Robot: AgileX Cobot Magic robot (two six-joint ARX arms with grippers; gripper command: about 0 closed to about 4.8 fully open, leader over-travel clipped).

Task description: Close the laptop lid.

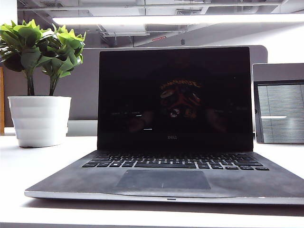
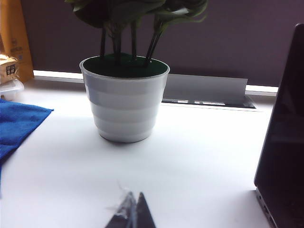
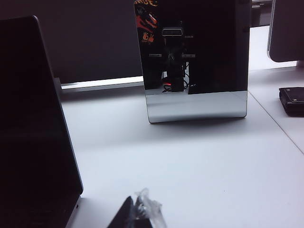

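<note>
Two grippers show only as dark tips at the edge of their own wrist views, and neither appears in the exterior view. The left gripper (image 2: 131, 213) hangs low over the white table (image 2: 190, 156), apart from everything, with a white pot (image 2: 124, 102) of green plant ahead of it and a blue cloth (image 2: 19, 123) off to one side; its fingers meet in a narrow point with a scrap of clear film on them, so they look pressed together on nothing. The right gripper (image 3: 137, 213) also sits low over bare table, its tip wrapped in crinkled film, and its jaws are together. The lid (image 1: 174, 97) stands upright and open on the laptop in the middle of the table, its glossy black screen facing the exterior camera above the keyboard (image 1: 175, 160) and touchpad (image 1: 164, 179). In the left wrist view the lid is a dark slab at the edge; in the right wrist view it fills the near side. Beyond the right gripper stands a grey-framed screen (image 3: 194, 61), well apart from the laptop, with a small black object (image 3: 292, 97) lying farther off.
</note>
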